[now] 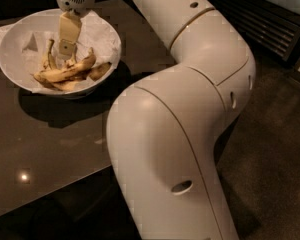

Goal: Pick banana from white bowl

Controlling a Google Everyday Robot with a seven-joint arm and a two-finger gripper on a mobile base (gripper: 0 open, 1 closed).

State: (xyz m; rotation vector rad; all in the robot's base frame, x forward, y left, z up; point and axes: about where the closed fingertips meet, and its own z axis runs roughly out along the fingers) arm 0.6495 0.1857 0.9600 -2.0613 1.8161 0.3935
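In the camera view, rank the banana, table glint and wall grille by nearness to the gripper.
Gripper hangs over the white bowl.
1. Banana, just beneath it.
2. Glint, near left of the table.
3. Grille, far right.

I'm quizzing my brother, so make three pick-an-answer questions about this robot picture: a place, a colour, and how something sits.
1. Where is the gripper? A. On the floor. B. Down in the bowl, over the banana. C. Beside the bowl.
2. What colour is the bowl? A. Red. B. Blue. C. White.
3. How does the bowl sit? A. Upright. B. Tipped over. C. Upside down.
Answers: B, it reaches inside the rim; C, its sides are white; A, its opening faces up on the table.
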